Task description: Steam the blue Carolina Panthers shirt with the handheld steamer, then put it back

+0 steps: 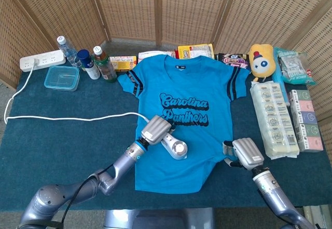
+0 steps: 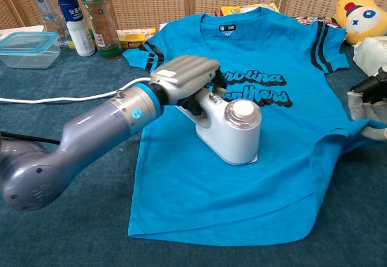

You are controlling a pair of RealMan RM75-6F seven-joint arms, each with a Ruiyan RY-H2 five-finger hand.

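I observed the blue shirt (image 1: 179, 120) lying flat, chest print up, at the middle of the surface (image 1: 62, 146), which was covered in dark teal cloth. My left hand (image 2: 184, 76) had its fingers clenched around the handle of the white steamer (image 2: 233, 131), whose base sat on the shirt just below the lettering. The chest view showed that grasp plainly; the head view showed only the back of the hand. My right hand (image 1: 245, 153) lay at the shirt's lower right hem. In the head view its fingers were hidden beneath it; the chest view caught only pale grey fingers (image 2: 366, 85) at the frame edge, gripping bunched fabric and holding it up.

Only the head view showed the white cord (image 1: 67, 117) running to a power strip (image 1: 42, 61). Woven cane screens (image 1: 181, 11) enclosed the rear. I counted three bottles (image 1: 85, 60), one clear container (image 1: 61, 78) and one yellow plush toy (image 1: 261, 62).
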